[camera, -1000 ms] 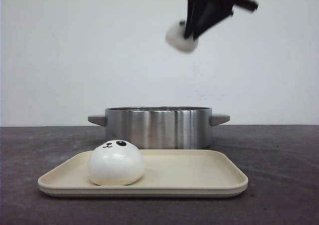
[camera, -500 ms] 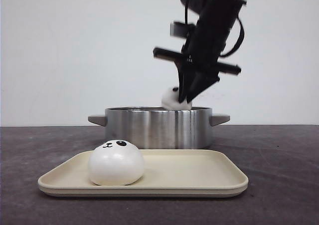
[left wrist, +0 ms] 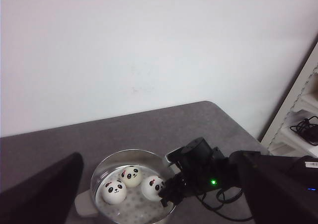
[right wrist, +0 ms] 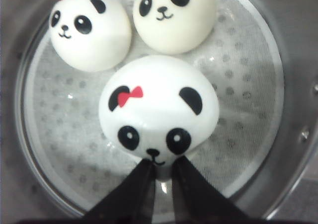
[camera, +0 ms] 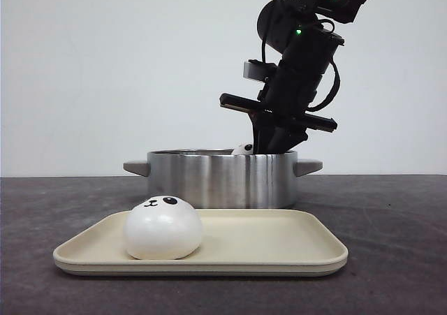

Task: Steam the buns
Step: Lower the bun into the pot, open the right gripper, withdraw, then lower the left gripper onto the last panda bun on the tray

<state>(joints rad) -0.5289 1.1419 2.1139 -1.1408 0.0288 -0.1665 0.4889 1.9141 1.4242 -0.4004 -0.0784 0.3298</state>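
Note:
My right gripper [camera: 262, 147] reaches down into the steel pot [camera: 221, 179] and is shut on the lower edge of a panda bun with a red bow [right wrist: 158, 107]. The fingertips [right wrist: 141, 177] pinch it just under the mouth. Its top shows over the pot's rim in the front view [camera: 243, 149]. Two more panda buns [right wrist: 89, 29] [right wrist: 174, 15] lie on the perforated liner inside the pot. A fourth bun [camera: 163, 228] sits on the left of the beige tray [camera: 279, 242]. My left gripper looks down on the pot from high above; two dark fingers show, one at each side.
The pot has two side handles [camera: 136, 167] [camera: 308, 166] and stands just behind the tray. The table is dark grey with a white wall behind. A shelf with cables [left wrist: 303, 127] stands past the table's edge in the left wrist view.
My right gripper has come down with the bun from high above the pot until the bun is inside it. The bun on the tray has not moved.

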